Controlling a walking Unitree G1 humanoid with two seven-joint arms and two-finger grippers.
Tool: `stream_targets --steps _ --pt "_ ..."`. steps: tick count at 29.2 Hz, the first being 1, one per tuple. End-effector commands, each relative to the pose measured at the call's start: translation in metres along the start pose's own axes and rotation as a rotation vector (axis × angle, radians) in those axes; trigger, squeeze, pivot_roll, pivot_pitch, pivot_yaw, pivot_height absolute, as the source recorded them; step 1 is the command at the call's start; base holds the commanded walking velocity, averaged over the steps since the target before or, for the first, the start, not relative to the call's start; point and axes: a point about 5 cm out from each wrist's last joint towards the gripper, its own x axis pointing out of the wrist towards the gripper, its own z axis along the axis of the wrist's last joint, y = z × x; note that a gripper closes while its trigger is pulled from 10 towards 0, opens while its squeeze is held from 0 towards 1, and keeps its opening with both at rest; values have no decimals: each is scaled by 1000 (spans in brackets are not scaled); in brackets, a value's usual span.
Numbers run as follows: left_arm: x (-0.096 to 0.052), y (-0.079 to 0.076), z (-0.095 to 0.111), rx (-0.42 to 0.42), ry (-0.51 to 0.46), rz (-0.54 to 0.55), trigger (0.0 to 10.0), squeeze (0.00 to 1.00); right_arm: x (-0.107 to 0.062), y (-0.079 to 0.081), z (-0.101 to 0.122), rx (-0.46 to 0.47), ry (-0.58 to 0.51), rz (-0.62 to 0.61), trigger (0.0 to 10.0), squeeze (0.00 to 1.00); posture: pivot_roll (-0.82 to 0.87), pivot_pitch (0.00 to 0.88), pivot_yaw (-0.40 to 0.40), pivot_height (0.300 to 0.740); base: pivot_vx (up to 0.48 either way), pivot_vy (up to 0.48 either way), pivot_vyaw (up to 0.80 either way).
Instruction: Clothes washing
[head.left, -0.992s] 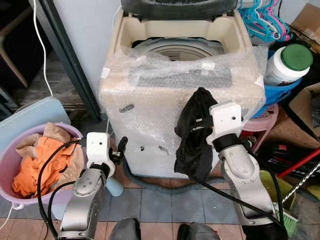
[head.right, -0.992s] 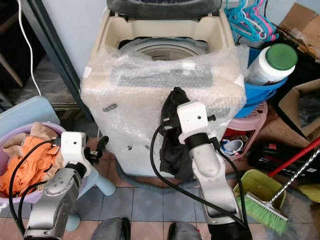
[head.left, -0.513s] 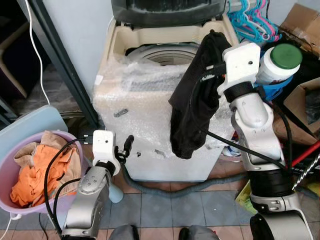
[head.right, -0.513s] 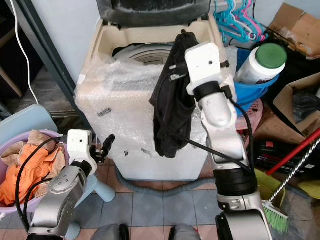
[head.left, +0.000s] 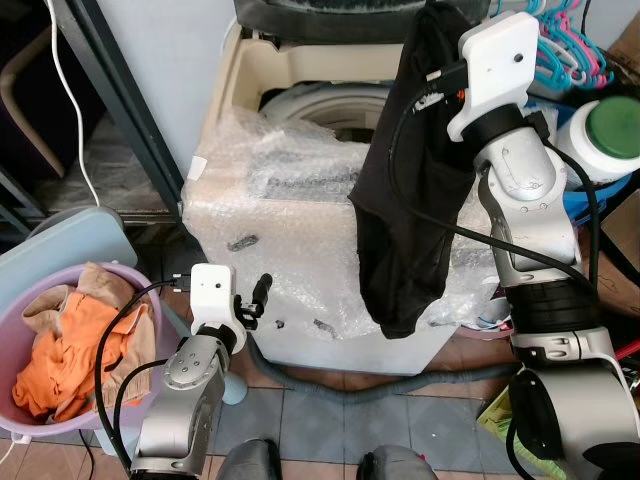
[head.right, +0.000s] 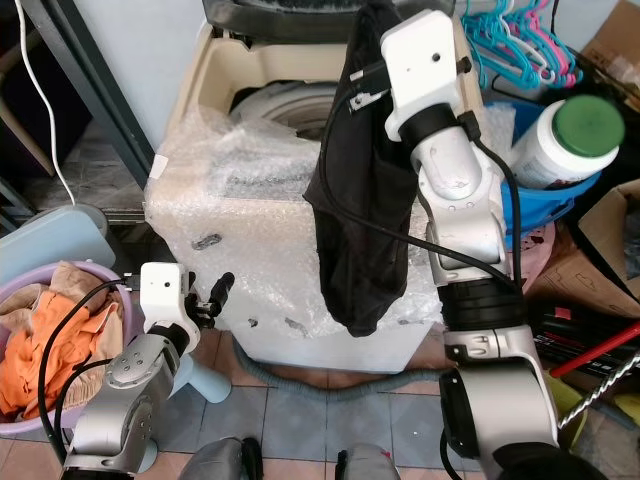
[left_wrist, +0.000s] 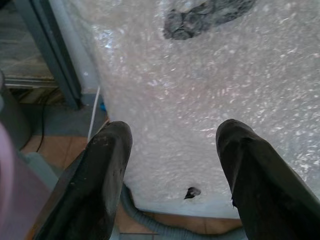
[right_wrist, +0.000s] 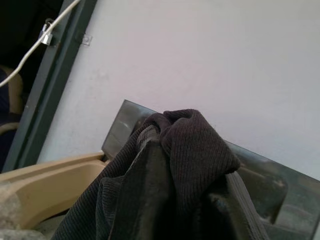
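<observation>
Nearest me, my left gripper (head.left: 262, 292) hangs low by the washer's (head.left: 300, 240) front, fingers (left_wrist: 100, 185) spread apart and holding nothing, the bubble wrap (left_wrist: 200, 90) right ahead of them; it has stayed about where it was a second ago. Off to my left sits the pink basin (head.left: 25, 415) with the orange clothes (head.left: 60, 350), untouched and well apart from the machine. What has changed is my right arm: a second ago it held the black garment (head.left: 405, 220) low against the washer's front, and now it has swung up and forward, so my right gripper (head.right: 368, 40) is high above the washer's front part, well short of the raised lid (right_wrist: 270, 185). It stays clenched on a bunched fold at the top of the cloth, as the wrist camera shows; the rest drapes down across the wrapped front panel, its lower end hanging below the top edge. Past the wrap I can see part of the drum (head.left: 310, 105) opening, still open to receive it. I judge the lift is done and the next step is to carry the cloth over the opening and let go. The hanging tail could catch on the wrap or fall outside, so I would want it over the drum first.
</observation>
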Motion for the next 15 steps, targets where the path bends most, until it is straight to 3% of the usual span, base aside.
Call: stream_targets --steps 1,4,7,8,9,14,15 --pt "-6 10 -1 11 11 49 10000 0 6 -6 12 -7 -62 9 10000 0 -52 70 29 740 0 0 738" --pt "-9 21 -9 -22 42 103 10000 0 17 -13 17 -10 -79 10 10000 0 -46 72 24 740 0 0 738" --pt "-8 21 -10 -29 52 111 10000 0 27 -19 18 -16 -82 12 10000 0 -42 73 23 740 0 0 729" --pt "-6 15 -6 -17 40 94 10000 0 44 -35 14 36 -24 -38 10000 0 -36 74 17 740 0 0 0" --pt "-5 13 -5 -16 36 88 10000 0 49 -41 14 59 -8 -65 10000 0 -31 75 14 740 0 0 0" --pt "-3 11 -1 -23 27 89 10000 0 65 -62 20 41 47 -130 10000 0 -20 78 10 740 0 0 0" --pt "-3 10 -1 -25 26 91 10000 0 69 -73 27 28 49 -174 10000 0 -15 81 8 740 0 0 0"
